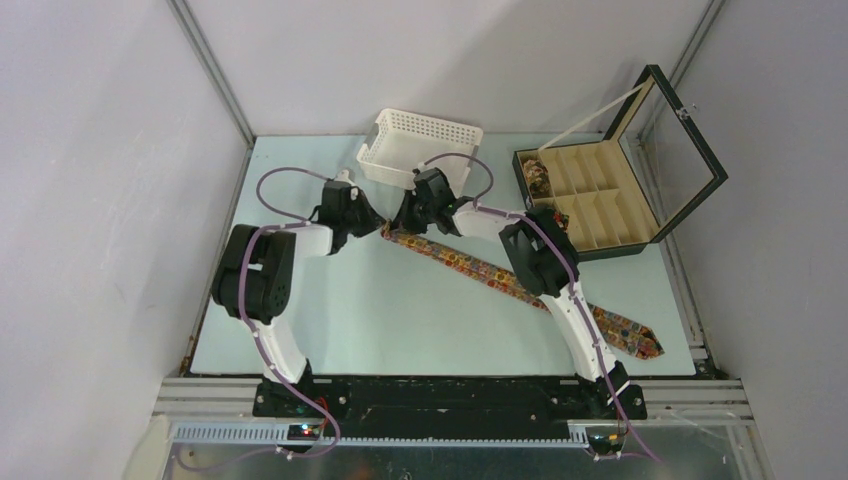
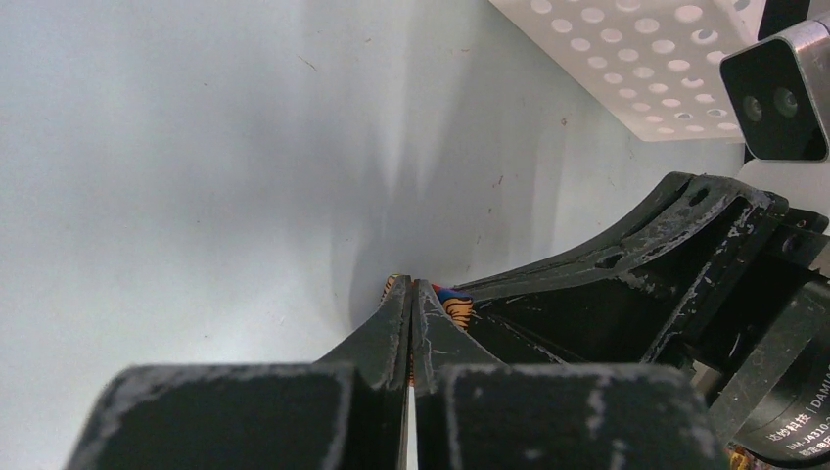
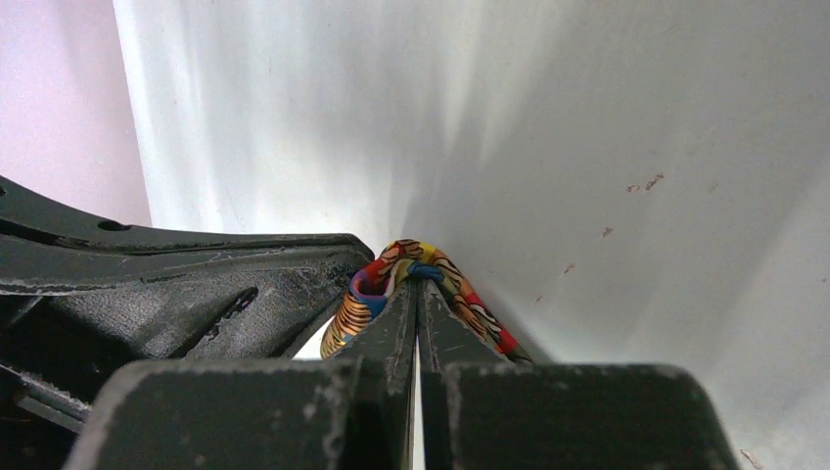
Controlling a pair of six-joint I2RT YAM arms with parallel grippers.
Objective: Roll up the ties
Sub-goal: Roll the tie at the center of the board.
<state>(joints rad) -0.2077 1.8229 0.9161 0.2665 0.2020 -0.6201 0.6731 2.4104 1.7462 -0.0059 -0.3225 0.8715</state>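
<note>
One tie (image 1: pixel 470 265) lies flat on the pale table (image 1: pixel 400 320), running on a slant from its narrow end near the middle to its broad pointed end near the front right edge; its fabric is crowded with small red, orange, yellow and dark shapes; in the right wrist view the narrow end (image 3: pixel 431 264) humps up into a small loop showing orange-and-black stripes, a blue edge and some red; the left gripper (image 1: pixel 372 225) and the right gripper (image 1: pixel 402 222) meet tip to tip at that narrow end, each clenched on the tie, the left one (image 2: pixel 411 294) with scraps of patterned cloth (image 2: pixel 450 305) showing either side of its tips, the right one (image 3: pixel 416 292) with the loop arching over its tips; a coiled tie (image 1: pixel 537 178) sits in the far left compartment of the open black box (image 1: pixel 612 248), right of the white perforated basket (image 1: pixel 430 130); the right arm crosses over the tie's middle stretch and hides it from above; how much cloth is caught between either pair of fingers cannot be made out, and the coil's pattern is too small to read.
</note>
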